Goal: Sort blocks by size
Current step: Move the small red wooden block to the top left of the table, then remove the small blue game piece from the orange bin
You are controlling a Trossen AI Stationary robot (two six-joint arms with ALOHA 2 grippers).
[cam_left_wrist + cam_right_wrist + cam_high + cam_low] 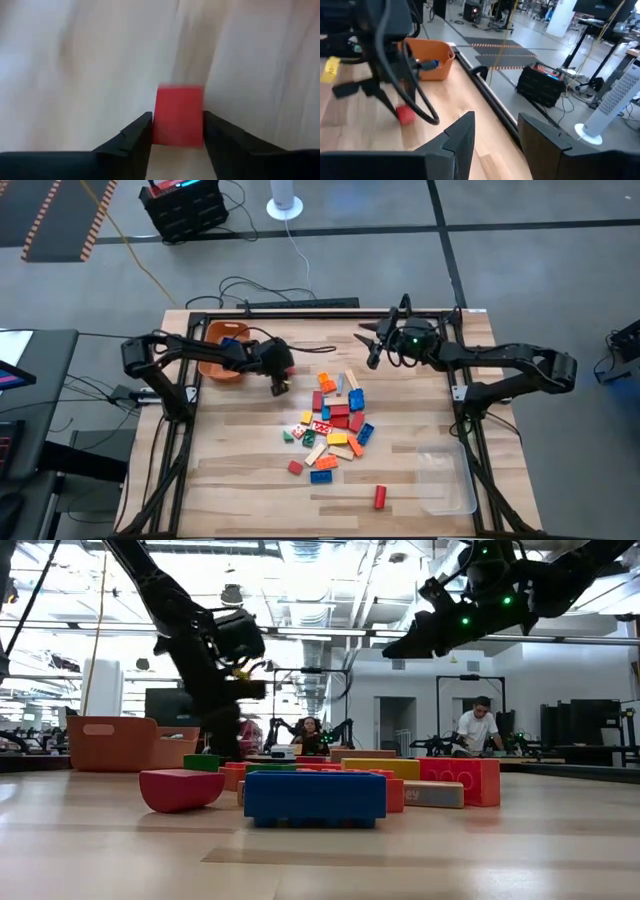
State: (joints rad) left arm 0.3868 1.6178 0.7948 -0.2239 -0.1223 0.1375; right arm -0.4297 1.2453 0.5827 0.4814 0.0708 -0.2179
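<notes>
The blocks [335,420] lie in a loose pile of red, blue, orange, yellow, green and tan bricks at the table's middle; they also show in the low view [315,795]. My left gripper [281,388] stands left of the pile, near the orange bin [222,352]. It is shut on a small red block [178,107], which also shows in the right wrist view [406,114]. My right gripper [375,345] is open and empty, raised over the table's far side beyond the pile. My left gripper pinches the small red block by two opposite sides [159,125] between its two fingers, which point down from above. The block sits squarely between the fingertips, just over the table. I cannot tell whether it touches the wood.
The orange bin holds a blue piece [431,63]. A clear plastic tray [445,478] sits at the near right. Single red blocks lie near the front [380,497] and left of the pile [295,468]. A black frame rail [300,304] runs along the far edge.
</notes>
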